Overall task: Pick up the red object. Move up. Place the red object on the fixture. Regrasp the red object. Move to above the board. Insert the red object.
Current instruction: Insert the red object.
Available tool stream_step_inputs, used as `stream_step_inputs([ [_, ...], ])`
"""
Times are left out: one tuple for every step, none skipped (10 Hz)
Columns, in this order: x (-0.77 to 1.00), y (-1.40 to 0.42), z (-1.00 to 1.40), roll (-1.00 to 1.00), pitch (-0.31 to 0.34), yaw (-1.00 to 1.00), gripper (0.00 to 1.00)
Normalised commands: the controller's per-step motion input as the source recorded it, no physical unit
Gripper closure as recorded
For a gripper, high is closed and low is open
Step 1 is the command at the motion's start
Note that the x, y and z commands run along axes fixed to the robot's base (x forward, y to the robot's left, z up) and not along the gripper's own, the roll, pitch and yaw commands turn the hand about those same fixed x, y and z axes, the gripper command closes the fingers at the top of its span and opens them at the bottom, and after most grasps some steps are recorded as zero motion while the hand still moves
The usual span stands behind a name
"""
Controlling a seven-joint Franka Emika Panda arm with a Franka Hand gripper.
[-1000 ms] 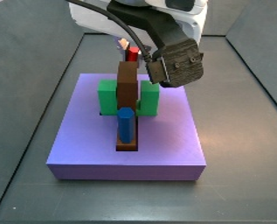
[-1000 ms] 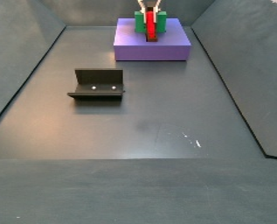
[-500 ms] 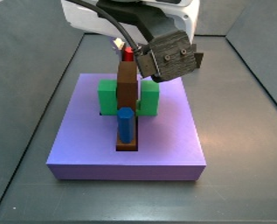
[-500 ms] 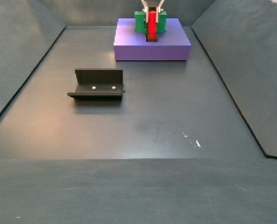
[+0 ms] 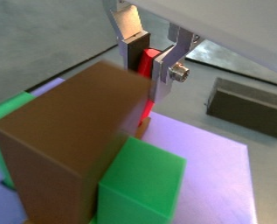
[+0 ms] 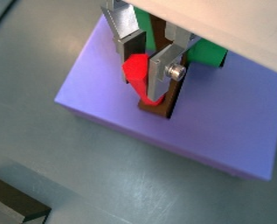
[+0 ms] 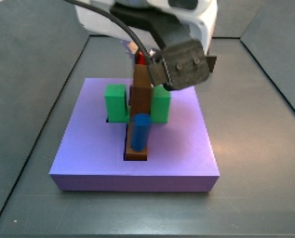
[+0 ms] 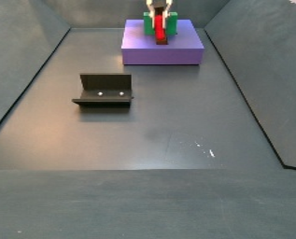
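Lowered since 1 second ago, the claw [image 6: 141,58] grips the red object [image 6: 137,70] above the board [image 6: 117,109].

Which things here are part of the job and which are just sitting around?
Job: red object between the fingers of the gripper, over the board; fixture on the floor.
Job too: green blocks, brown bar, blue peg.

gripper [image 6: 144,63] over board [image 8: 162,54] | brown bar [image 5: 71,131], green blocks [image 7: 116,103] crowd it | fixture [image 8: 104,91] well apart
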Motion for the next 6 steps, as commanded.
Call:
stream_step_inputs([
  [0.0,-0.07,-0.61,0.11,0.0,0.06,1.0],
  [-0.23,-0.15,-0.64,0.18,0.0,0.13,1.0],
  [-0.54,-0.07,-0.4,0.11,-0.02,0.0,1.0],
  [-0.07,-0.02,-0.05,0.09,0.0,-0.08,1.0],
  [0.0,0.0,0.0,-0.01,0.0,0.0,1.0],
  [0.0,0.0,0.0,0.0,0.0,0.0,1.0],
])
